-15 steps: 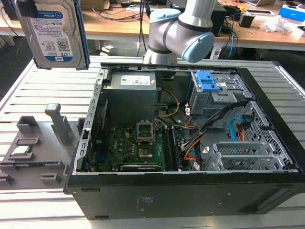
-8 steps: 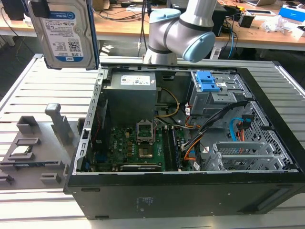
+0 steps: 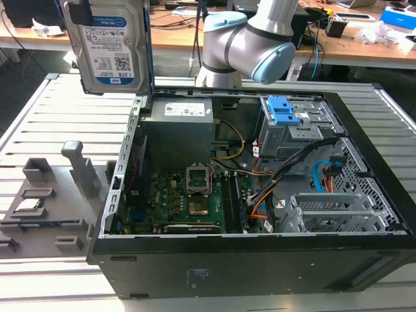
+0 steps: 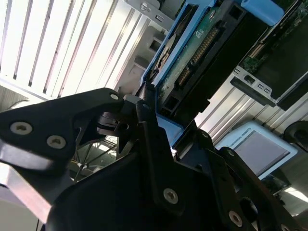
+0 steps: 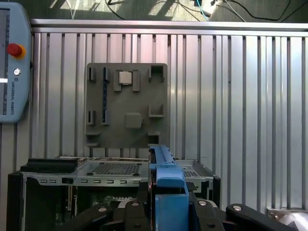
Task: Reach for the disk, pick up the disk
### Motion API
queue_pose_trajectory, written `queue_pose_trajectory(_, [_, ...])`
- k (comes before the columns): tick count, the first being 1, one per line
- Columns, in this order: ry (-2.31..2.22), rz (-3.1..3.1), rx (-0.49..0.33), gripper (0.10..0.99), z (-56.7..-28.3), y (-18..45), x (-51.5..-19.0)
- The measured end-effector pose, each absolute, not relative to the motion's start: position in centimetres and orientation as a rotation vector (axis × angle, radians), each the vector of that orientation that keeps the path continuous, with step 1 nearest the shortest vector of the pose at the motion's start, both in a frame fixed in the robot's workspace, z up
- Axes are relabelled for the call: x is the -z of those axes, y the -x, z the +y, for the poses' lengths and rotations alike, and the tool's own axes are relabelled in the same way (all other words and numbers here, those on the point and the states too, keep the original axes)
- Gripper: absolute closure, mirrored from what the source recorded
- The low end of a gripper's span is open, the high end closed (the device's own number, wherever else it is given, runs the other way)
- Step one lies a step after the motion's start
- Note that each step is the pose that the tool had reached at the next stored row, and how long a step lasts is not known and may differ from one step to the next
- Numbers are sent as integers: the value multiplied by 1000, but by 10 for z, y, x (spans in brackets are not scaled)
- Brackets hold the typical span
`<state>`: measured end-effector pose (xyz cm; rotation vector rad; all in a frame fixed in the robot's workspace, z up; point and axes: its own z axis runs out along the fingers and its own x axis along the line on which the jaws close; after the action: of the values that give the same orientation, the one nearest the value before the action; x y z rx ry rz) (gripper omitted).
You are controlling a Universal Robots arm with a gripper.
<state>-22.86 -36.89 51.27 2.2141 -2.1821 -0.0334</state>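
**Disk in my grip, held high beside the open case**

My arm (image 3: 247,39) sits at about twelve o'clock in the exterior view, behind the open computer case (image 3: 260,266). Its grey joints with their pale blue caps are folded close together there. My end effector (image 4: 147,103) is clamped on the disk (image 3: 110,49). In both wrist views my black fingers (image 4: 151,144) press against the blue frame from either side, with no gap between them and it.

The disk is a flat silver rectangle with a white-and-blue barcode label, and the blue frame runs down its long edges. In the exterior view it hangs upright at about eleven o'clock, label facing the camera. It is off the slatted metal surface (image 3: 52,104) and outside the case, just past the case's ten o'clock corner. The drive cage (image 3: 286,110) with its blue latch tabs stands well apart from it, at about one o'clock.

In the second wrist view the disk (image 4: 202,53) stretches away from my fingertips, its green board and connector side showing. In the first wrist view its blue frame (image 5: 168,187) stands edge-on between my fingers. Beyond it the grey tray (image 5: 126,96) lies on the surface, carrying a small square chip (image 5: 125,77)
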Motion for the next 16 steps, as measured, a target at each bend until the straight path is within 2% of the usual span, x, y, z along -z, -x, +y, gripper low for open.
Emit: queue_pose_trajectory(16, [-2214, -2182, 34, 718, -367, 163, -513])
